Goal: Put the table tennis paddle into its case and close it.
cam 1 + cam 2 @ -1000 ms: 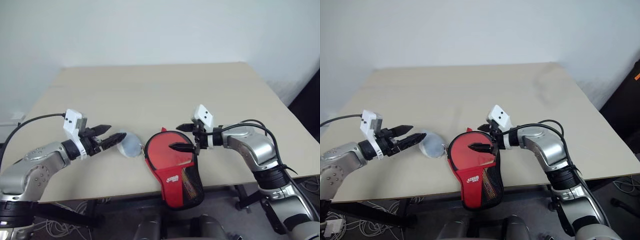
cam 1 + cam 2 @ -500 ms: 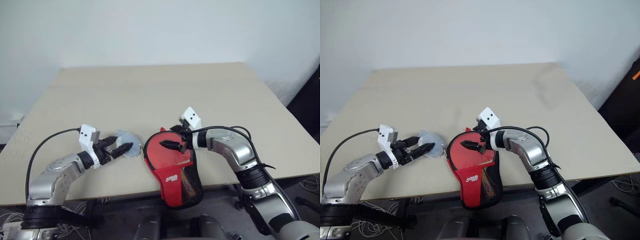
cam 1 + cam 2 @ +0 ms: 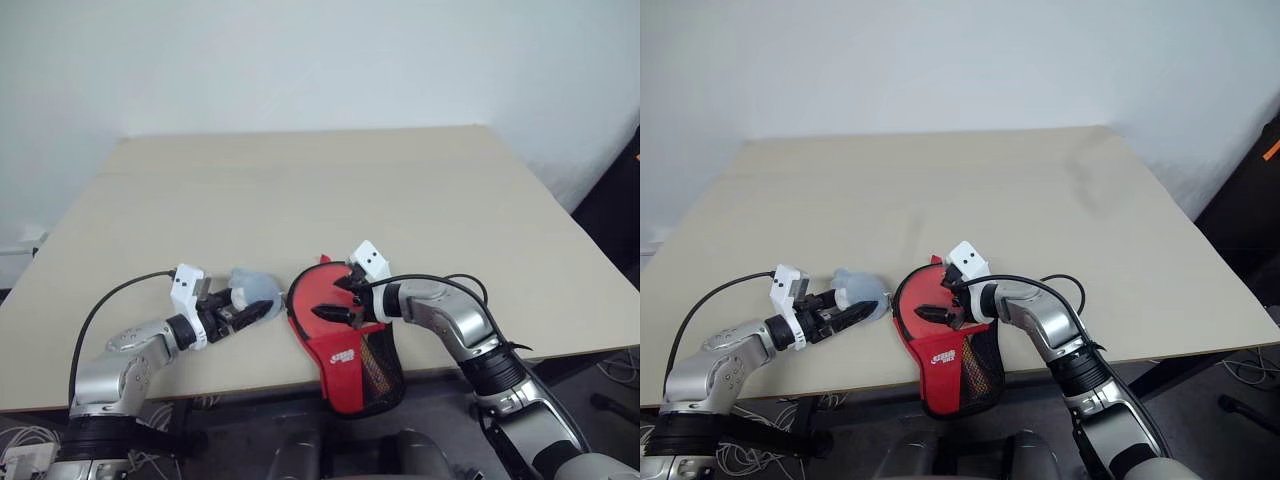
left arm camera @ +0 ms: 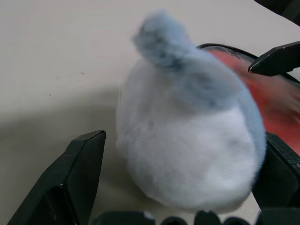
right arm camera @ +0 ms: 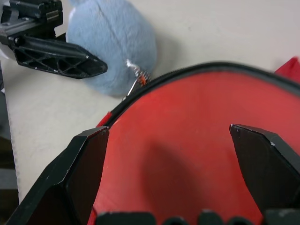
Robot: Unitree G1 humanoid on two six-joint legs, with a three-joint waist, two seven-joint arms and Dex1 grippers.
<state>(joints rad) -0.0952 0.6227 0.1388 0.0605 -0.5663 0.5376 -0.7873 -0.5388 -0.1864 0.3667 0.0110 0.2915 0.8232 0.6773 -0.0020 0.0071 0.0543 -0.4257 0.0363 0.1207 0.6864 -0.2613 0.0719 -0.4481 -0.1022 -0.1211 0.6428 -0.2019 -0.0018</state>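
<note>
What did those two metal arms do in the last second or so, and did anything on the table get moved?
Both arms sank toward the table. The left hand came down around the bluish-white plush toy, fingers open on either side of it. The right hand dropped over the red case, also open. Nothing was gripped. The case stayed put, but the plush toy tipped a little.

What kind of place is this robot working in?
Probably a plain indoor test room or lab: a bare beige table against a blank white wall, loose cables on the floor, and a red paddle case at the table's near edge.
</note>
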